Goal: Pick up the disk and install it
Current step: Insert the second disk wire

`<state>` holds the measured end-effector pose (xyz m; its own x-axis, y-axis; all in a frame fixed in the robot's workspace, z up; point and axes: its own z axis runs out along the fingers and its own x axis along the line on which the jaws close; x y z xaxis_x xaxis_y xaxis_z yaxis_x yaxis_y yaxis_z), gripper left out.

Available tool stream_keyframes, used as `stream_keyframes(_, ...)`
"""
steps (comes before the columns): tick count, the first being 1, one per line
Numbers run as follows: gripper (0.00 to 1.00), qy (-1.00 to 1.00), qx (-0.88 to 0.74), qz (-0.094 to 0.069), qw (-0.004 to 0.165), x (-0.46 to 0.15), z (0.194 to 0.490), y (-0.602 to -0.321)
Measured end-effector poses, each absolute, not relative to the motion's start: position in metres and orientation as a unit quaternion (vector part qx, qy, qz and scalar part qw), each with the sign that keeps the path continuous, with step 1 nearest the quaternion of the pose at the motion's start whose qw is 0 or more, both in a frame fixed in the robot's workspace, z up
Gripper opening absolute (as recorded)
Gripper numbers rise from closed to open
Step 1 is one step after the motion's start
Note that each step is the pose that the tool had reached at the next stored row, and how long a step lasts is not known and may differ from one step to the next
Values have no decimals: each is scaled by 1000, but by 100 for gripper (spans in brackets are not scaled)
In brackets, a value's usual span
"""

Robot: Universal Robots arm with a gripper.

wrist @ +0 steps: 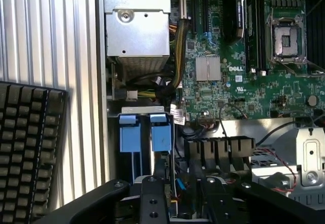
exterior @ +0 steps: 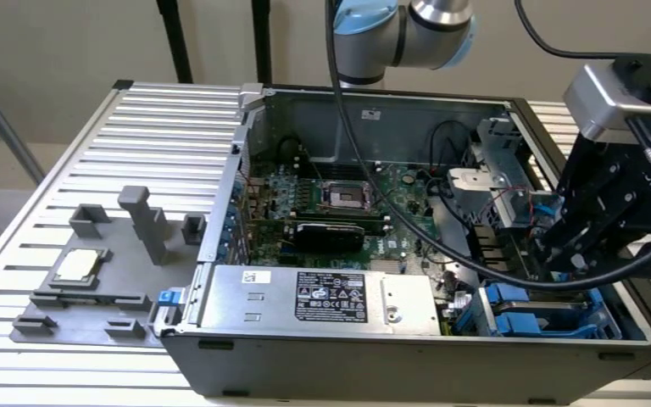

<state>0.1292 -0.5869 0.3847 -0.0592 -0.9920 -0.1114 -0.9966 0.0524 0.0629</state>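
My black gripper (exterior: 563, 259) is partly open, and the flat silver-grey disk in its blue plastic carrier (wrist: 161, 132) sits slotted just beneath it, so dragging sideways could jam it crooked or snag the nearby red-and-black wires (wrist: 284, 169).

Slatted table (exterior: 179, 127) bears computer case (exterior: 416, 356), grey fixture (exterior: 99, 297).

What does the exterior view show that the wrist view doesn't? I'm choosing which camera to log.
Exterior alone: the grey fixture tray with a CPU chip on the slatted table, and the arm's elbow above the case. Wrist alone: a black keyboard beside the case. Both: the power supply, empty CPU socket, and blue drive cage.
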Motion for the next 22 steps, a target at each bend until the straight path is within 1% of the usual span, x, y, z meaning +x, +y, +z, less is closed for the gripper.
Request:
stream_keyframes(10, 33, 726, -685, 60, 18, 144, 385, -571)
stream_keyframes(22, 33, 727, -685, 45, 4, 149, 379, -563)
